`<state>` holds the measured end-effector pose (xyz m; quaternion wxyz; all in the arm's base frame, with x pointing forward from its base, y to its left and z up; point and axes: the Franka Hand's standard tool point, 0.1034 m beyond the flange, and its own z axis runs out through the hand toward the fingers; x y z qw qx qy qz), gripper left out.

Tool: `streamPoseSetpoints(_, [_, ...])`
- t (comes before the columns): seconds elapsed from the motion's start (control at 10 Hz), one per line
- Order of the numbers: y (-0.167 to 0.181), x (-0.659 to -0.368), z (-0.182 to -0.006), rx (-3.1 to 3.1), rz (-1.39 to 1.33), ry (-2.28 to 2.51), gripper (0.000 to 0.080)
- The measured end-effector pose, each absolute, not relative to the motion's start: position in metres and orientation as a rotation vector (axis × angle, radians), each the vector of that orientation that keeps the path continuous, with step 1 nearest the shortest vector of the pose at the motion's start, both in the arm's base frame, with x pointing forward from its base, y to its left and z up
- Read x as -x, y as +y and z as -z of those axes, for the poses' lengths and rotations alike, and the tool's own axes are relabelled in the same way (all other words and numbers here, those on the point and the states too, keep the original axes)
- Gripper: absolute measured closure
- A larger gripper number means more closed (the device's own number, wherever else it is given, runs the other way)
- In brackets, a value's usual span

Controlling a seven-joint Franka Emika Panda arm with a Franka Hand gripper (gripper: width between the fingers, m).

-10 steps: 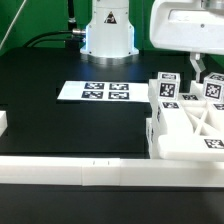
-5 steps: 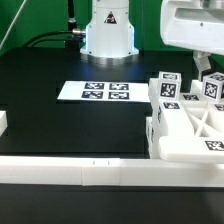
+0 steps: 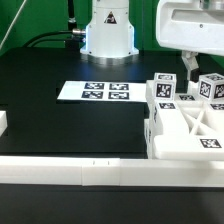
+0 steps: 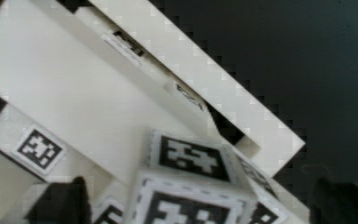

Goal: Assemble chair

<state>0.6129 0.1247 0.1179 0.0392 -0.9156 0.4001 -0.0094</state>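
So my end effector is parked over the back of the chair, which sits at the exterior view's right on the black surface, pushed up near the long white border rail that runs along the front edge. The chair is a chunky white cluster with black-and-white tags on its faces, and it's sitting on the surface rather than being carried.

What changed: a second ago my white housing sat in the same place but my gripper was less open, with a dark finger dropping down behind the tagged blocks. Now the gripper has opened wider and the one finger I can make out comes down just behind the block with the tag. The tagged piece at the far right hasn't shifted: it sits in the same place as it did half a second back.

From my wrist view I get a big slanted white panel of the chair filling most of the shot, with tags below it and my two dark fingertips poking in at either side of a tagged block. They're not actually clamping it.

The marker board lies flat, right next to the chair.
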Motion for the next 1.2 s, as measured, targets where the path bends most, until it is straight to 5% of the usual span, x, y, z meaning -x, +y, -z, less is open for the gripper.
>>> streamPoseSetpoints(0.8, [0.1269,-0.6151,-0.1202,3.082,0.102,-0.137,0.0150])
streamPoseSetpoints(1.2, [0.1257,-0.6125,-0.1183,3.084,0.069,-0.151,0.0150])
